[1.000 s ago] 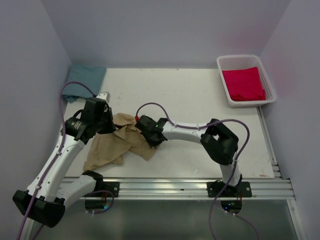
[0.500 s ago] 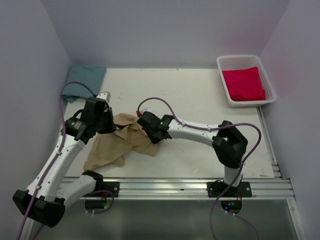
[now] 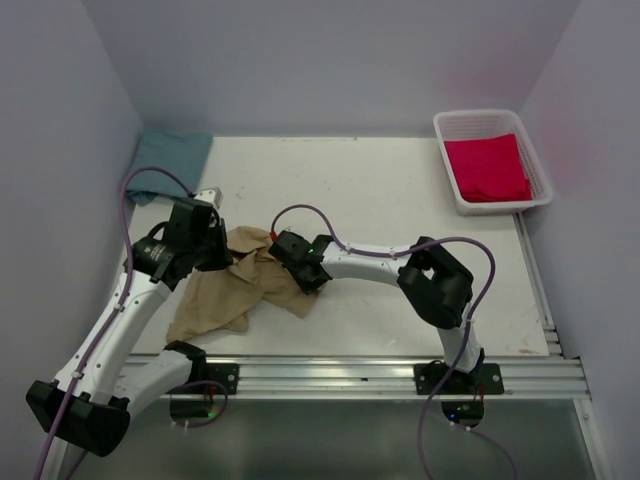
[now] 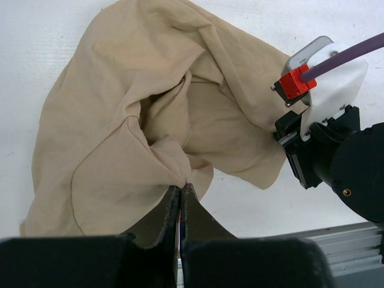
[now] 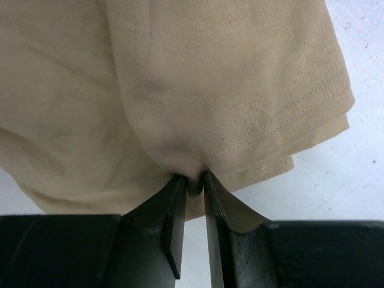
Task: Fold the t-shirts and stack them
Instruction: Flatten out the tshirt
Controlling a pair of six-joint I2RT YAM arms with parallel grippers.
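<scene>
Tan t-shirt lies crumpled, centre-left on table, not yet folded. Left gripper: jaws pinching a fold. Right gripper: jaws just easing apart, hem tuck still nipped. Release looks near; regrasp likely.

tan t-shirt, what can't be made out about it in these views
- Top external: the left end effector and right end effector cover the far part of the tan t-shirt.
- Right wrist: bunched cloth hides whether the fingertips grip or only touch it.
- Left wrist: the top edge cuts off the shirt; the end effector body hides its near edge.
</scene>
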